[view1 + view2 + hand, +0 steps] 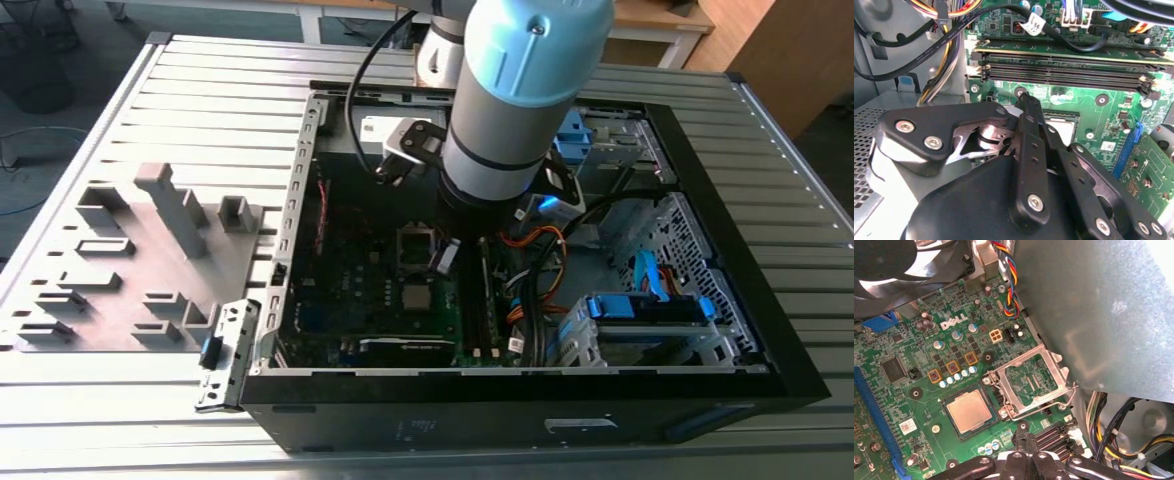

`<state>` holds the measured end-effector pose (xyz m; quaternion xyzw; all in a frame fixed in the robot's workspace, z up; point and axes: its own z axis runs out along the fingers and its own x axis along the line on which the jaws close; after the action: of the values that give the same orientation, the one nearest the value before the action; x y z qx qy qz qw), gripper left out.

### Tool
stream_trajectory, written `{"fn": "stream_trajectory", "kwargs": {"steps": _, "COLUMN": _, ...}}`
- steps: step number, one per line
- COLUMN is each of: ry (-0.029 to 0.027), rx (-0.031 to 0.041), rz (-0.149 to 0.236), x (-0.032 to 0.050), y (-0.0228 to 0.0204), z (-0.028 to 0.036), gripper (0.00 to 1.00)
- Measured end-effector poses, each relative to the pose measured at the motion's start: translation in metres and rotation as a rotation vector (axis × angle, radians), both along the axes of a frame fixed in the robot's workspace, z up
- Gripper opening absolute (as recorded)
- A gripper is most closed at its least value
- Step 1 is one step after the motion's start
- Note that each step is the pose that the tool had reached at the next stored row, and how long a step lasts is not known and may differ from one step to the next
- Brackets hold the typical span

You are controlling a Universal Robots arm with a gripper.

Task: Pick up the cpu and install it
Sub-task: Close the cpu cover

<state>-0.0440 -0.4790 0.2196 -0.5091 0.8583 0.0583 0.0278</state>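
The cpu (969, 411), a small square chip with a pale metal top, lies flat in its black socket on the green motherboard (929, 340). The exterior view shows the cpu (418, 297) near the middle of the board. Beside it the silver socket frame (1029, 380) stands swung open. My gripper (1026, 441) hangs just above the board, close to the cpu and apart from it. Its black fingers are shut together with nothing between them. In the second wrist view the gripper (1026, 100) covers most of the cpu (1066, 129).
The open black computer case (747, 390) lies on a slatted metal table. Memory slots (1064, 72), loose cables (1114, 435) and a blue-tabbed drive cage (647, 320) crowd the gripper. A grey fixture with tall blocks (174, 210) stands at the exterior view's left.
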Motion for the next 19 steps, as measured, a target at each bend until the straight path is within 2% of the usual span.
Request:
{"fn": "stream_trajectory", "kwargs": {"steps": 9, "ry": 0.0, "rx": 0.0002, "rz": 0.0, "x": 0.0004, "y": 0.0004, "z": 0.0003, "gripper": 0.11}}
{"fn": "stream_trajectory", "kwargs": {"steps": 12, "ry": 0.0001, "rx": 0.0025, "rz": 0.0, "x": 0.0004, "y": 0.0004, "z": 0.0004, "gripper": 0.11}}
{"fn": "stream_trajectory", "kwargs": {"steps": 19, "ry": -0.0017, "rx": 0.0332, "rz": 0.0, "x": 0.0008, "y": 0.0039, "z": 0.0, "gripper": 0.11}}
